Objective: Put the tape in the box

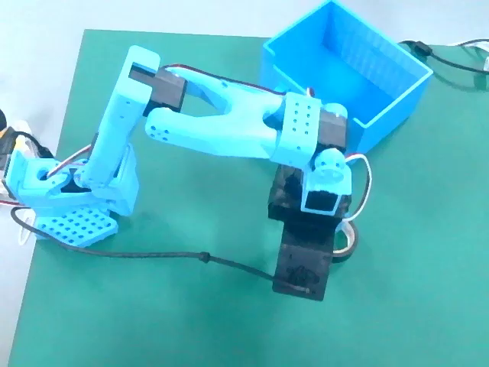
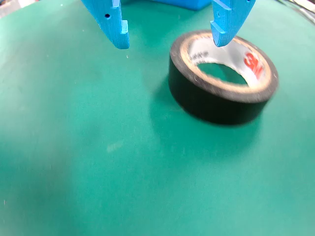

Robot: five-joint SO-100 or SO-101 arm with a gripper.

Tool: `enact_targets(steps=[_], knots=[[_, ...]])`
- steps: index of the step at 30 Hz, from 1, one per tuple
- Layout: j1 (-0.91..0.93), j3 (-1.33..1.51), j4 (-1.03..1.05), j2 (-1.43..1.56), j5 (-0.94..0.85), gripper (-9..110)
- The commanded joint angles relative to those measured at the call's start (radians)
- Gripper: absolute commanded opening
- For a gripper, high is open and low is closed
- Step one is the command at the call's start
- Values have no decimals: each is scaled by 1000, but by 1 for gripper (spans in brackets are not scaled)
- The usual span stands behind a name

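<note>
In the wrist view the tape (image 2: 224,81) is seen lying flat on the green bench (image 2: 98,162), hole up, w/ the gripper (image 2: 170,37) part open above it. The right-hand finger (image 2: 229,19) hangs over the roll's core ring, its tip in front of the inner whitish wall, while the left-hand finger (image 2: 110,22) is well clear of the roll on its left, over bare mat. Nothing is held; whether the right tip touches the roll can't be told. So the roll sits off-centre, toward the right side of the gap, not between the fingers. Red lettering is seen inside the core only in this view, and a sliver of the box (image 2: 172,4) shows at the top edge. In the fixed view the tape (image 1: 348,243) is mostly hidden under the wrist & black camera block; only a bit of its rim shows at the block's right side. That view gives the wider layout instead: the arm (image 1: 221,115) reaches across the bench (image 1: 428,290), and the box (image 1: 382,115) stands near the far right corner, apart from the roll, w/ nothing seen inside. The fingers themselves are hidden in that view.
</note>
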Motion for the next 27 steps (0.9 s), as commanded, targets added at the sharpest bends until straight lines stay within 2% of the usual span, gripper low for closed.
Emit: enact_targets(steps=[1,19,22,27], knots=[[9,-69,-12,-6,-17,23],[20,-72,-32,-54,-23,22],[21,-72,-32,-54,-25,19],[21,-72,-32,-52,-25,0]])
